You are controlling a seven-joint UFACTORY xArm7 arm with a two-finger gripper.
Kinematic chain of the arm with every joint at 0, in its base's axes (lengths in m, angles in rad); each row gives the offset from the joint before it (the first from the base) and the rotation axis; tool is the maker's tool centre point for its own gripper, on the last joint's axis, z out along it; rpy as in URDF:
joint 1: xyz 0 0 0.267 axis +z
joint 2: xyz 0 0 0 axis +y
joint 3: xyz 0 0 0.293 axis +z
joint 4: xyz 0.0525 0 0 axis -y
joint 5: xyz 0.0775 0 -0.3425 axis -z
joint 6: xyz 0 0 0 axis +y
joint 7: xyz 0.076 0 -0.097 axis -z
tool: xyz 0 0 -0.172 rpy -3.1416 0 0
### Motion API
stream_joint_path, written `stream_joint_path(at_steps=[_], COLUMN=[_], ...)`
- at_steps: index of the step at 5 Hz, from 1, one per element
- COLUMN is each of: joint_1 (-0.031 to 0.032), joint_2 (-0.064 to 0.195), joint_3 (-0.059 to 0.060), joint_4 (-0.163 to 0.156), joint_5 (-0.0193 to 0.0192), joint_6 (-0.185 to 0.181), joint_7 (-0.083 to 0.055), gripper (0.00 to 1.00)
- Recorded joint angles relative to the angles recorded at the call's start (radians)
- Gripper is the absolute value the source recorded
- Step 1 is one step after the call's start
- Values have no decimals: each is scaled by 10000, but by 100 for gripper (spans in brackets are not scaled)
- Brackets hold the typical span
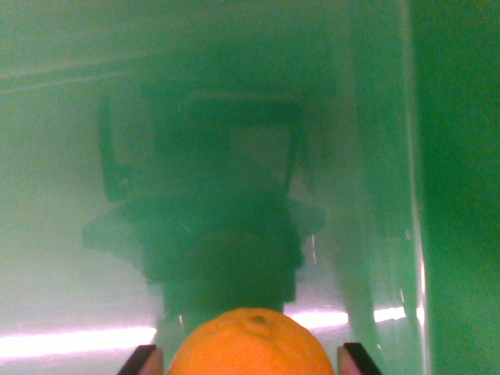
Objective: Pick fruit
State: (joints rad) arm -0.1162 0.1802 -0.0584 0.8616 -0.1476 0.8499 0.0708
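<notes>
— While the glossy green surface mirrors the arm, where's the orange?
— Bottom centre, bracketed by the gripper, fingertips flanking it; whether they're clamped, can't tell.

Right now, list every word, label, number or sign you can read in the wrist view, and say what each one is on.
None can be read.
The round orange fruit shows only plain dimpled peel, no sticker.
The two dark gripper fingertips beside it carry no marking.
The glossy green surface holds just a blurred dark reflection and bright glare streaks, no text.
</notes>
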Motion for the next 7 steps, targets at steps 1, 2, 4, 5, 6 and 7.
stream_joint_path(at_steps=[1, 2, 4, 5, 6, 7], joint_1=[0, 4, 9, 9, 15, 15], joint_2=[0, -161, -343, -343, -539, -539], joint_3=[0, 6, 13, 13, 21, 21], joint_4=[0, 188, 401, 401, 630, 630], joint_5=[0, 15, 33, 33, 52, 52], joint_6=[0, 347, 741, 741, 1164, 1164], joint_7=[0, -37, -78, -78, -123, -123], gripper=[100, 100, 100, 100, 100, 100])
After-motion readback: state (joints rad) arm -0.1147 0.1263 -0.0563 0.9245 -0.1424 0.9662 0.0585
